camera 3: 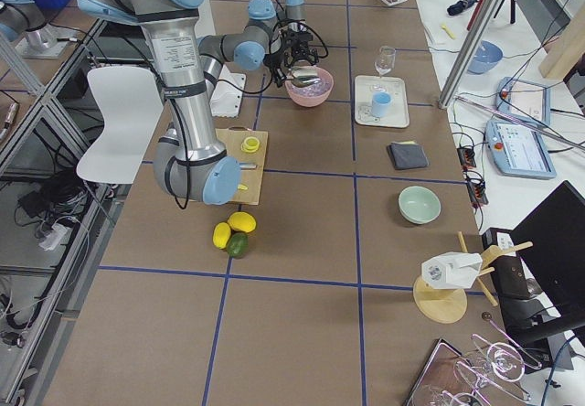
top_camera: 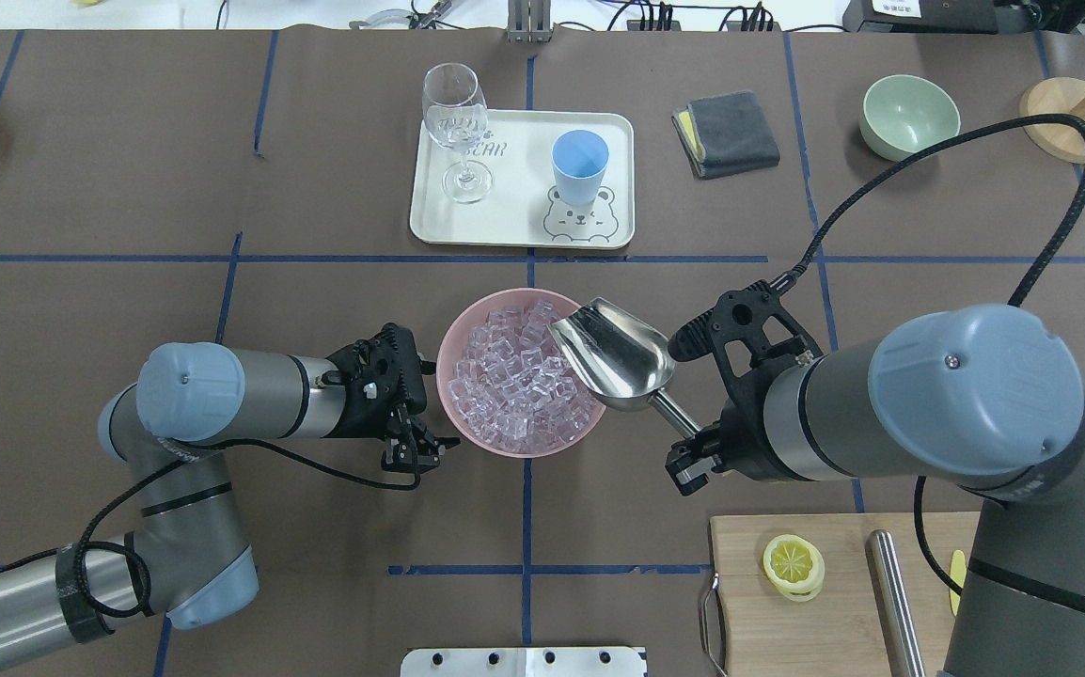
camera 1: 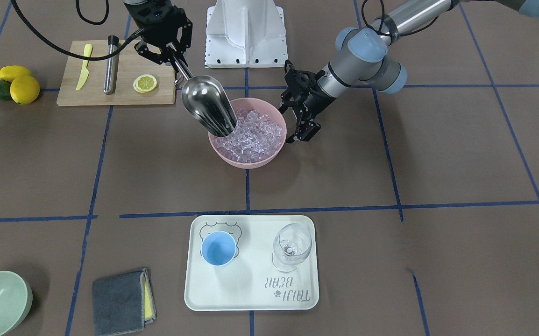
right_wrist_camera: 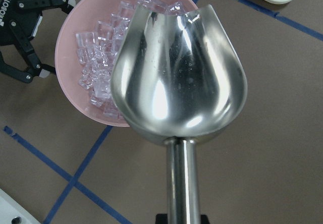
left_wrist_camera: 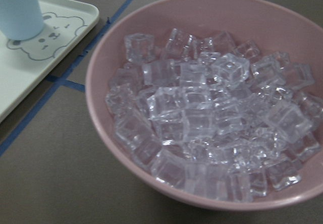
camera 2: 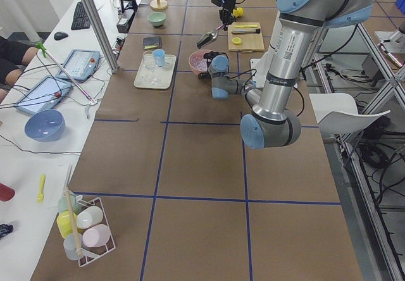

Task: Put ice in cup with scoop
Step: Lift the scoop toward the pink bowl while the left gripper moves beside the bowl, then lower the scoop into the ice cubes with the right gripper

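Brown table (camera 1: 414, 261): right fingers (top_camera: 682, 465) clench the scoop (camera 1: 206, 105) over the ice (camera 1: 251, 135); left fingers (camera 1: 306, 131) spread apart.

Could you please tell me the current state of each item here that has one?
scoop: empty, tilted, lip at the ice, held by its handle.
right pincer: shut on the scoop's handle.
left pincer: open, beside the pink bowl.
ice: heaped in the pink bowl.
cup: upright on the tray, empty.
wine glass: upright on the tray.

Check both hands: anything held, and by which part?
Right hand holds the scoop by its rod handle's end. Left hand is open beside the pink bowl, holding nothing.
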Motion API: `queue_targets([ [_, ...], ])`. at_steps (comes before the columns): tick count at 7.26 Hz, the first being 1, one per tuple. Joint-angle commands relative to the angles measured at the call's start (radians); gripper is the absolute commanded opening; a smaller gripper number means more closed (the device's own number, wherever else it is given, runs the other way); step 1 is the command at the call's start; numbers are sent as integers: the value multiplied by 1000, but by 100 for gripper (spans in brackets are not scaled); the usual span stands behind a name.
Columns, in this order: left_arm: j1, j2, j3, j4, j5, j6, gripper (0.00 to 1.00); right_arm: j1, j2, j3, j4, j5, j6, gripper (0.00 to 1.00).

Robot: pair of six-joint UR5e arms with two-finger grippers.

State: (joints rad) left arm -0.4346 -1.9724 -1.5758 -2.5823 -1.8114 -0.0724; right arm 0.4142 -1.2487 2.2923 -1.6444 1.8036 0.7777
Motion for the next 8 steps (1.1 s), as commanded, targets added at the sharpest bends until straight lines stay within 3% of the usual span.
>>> queue_targets([
  [1, 2, -13, 5, 5, 0, 123, 100, -11, 2, -2, -17, 2, 0, 0],
  [5, -64, -13, 23, 5, -8, 126, 100, -18, 20, -19, -29, 3, -52, 0],
  [6, -67, -16, 28, 7, -8, 115, 100, -14, 55, -22, -99, 8, -114, 0],
  [8, -67, -16, 33, 16, -9, 114, 100, 29, 170, -14, -347, 49, -274, 0],
])
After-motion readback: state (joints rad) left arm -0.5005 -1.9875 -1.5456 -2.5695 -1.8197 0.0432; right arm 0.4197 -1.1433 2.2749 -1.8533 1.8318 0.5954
